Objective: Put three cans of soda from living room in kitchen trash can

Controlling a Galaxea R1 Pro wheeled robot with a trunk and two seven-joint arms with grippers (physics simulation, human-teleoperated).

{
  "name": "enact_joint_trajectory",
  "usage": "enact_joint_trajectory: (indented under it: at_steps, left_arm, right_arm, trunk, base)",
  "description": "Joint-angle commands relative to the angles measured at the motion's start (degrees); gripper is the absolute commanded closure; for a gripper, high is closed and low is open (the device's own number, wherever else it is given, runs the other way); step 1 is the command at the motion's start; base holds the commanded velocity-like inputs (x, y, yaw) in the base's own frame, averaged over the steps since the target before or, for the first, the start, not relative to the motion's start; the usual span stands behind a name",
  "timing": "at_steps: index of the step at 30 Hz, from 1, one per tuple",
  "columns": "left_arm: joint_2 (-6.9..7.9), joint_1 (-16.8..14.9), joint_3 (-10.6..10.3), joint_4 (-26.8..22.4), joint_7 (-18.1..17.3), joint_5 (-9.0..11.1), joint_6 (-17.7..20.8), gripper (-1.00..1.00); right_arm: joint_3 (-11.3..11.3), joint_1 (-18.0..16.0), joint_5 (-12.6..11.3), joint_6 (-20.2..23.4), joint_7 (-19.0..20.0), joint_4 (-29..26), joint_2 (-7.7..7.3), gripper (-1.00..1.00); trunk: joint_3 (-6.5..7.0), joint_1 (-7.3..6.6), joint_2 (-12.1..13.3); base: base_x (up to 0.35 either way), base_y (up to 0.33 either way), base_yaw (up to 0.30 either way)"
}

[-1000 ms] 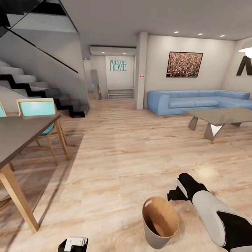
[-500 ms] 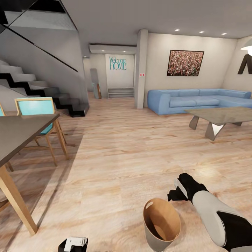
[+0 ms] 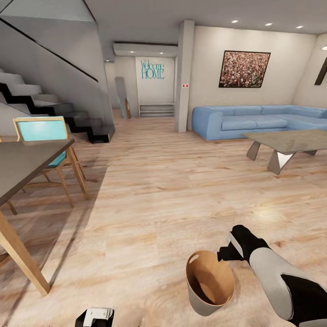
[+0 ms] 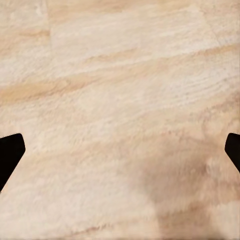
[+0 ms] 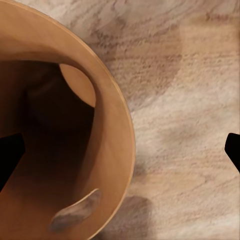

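The left gripper hangs at six o'clock over bare wood floor, fingertips wide apart. At five o'clock the one tash can stands upright, its rim passing between the right gripper's spread fingertips, touching neither. At nine o'clock stand one dining table and one teal chair. At two o'clock one coffee table fronts one blue sofa. A staircase rises at eleven.

My right arm has a smooth light-grey shell with glossy black joints; the left arm is black with a white plate.
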Motion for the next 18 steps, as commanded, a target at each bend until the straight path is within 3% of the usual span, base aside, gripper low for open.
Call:
enact_joint_trajectory:
  at_steps: [1, 5, 9, 18]
  left_arm:
    - [0.0, 0.0, 0.0, 0.0, 0.0, 0.0, 0.0, -1.0]
    - [0.0, 0.0, 0.0, 0.0, 0.0, 0.0, 0.0, -1.0]
    - [0.0, 0.0, 0.0, 0.0, 0.0, 0.0, 0.0, -1.0]
    - [0.0, 0.0, 0.0, 0.0, 0.0, 0.0, 0.0, -1.0]
  right_arm:
    - [0.0, 0.0, 0.0, 0.0, 0.0, 0.0, 0.0, -1.0]
    - [0.0, 0.0, 0.0, 0.0, 0.0, 0.0, 0.0, -1.0]
    - [0.1, 0.0, 0.0, -0.1, 0.0, 0.0, 0.05, -1.0]
    - [0.1, 0.0, 0.0, -0.1, 0.0, 0.0, 0.01, -1.0]
  trunk:
    - [-0.23, 0.02, 0.0]
    - [-1.11, 0.13, -0.1]
    - [-1.11, 0.13, -0.1]
    - [-3.11, 0.36, -0.2]
  base:
    - [0.0, 0.0, 0.0]
    - [0.0, 0.0, 0.0]
    - [0.0, 0.0, 0.0]
    - [0.0, 0.0, 0.0]
